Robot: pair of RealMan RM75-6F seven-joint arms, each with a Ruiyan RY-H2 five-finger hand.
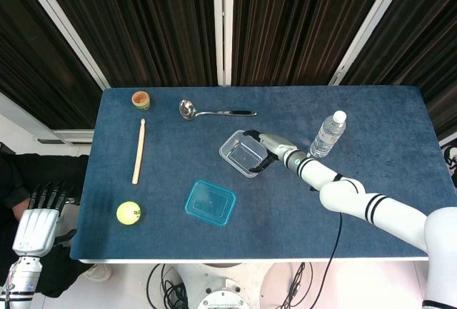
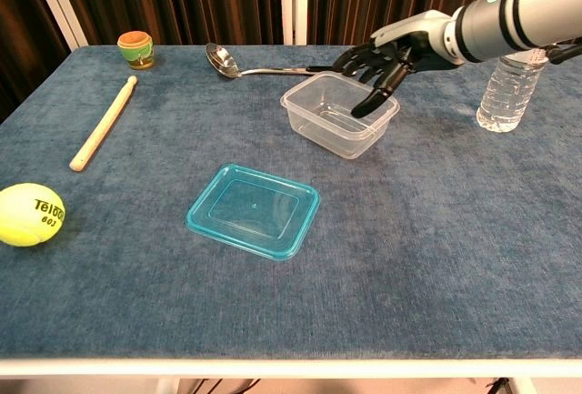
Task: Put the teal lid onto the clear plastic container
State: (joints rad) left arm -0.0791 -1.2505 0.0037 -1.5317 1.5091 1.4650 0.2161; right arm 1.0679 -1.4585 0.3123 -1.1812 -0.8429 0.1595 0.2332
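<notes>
The teal lid [image 1: 211, 203] [image 2: 254, 210] lies flat near the table's front middle. Behind and to the right of it, the clear plastic container [image 1: 240, 155] [image 2: 320, 114] stands open side up, turned at an angle. My right hand [image 1: 269, 148] [image 2: 389, 46] is at the container's right end. Its fingers spread over the far rim and its thumb points down at the near right wall, touching it. Nothing is gripped. My left hand [image 1: 37, 216] hangs off the table's left front corner, fingers apart and holding nothing; only the head view shows it.
A water bottle [image 1: 325, 135] [image 2: 507, 85] stands just behind my right arm. A metal ladle [image 1: 214, 112] [image 2: 264, 68] lies behind the container. At the left are a wooden stick [image 1: 138, 150] [image 2: 103, 124], a tennis ball [image 1: 128, 213] [image 2: 27, 215] and a small orange cup [image 1: 141, 99] [image 2: 135, 48].
</notes>
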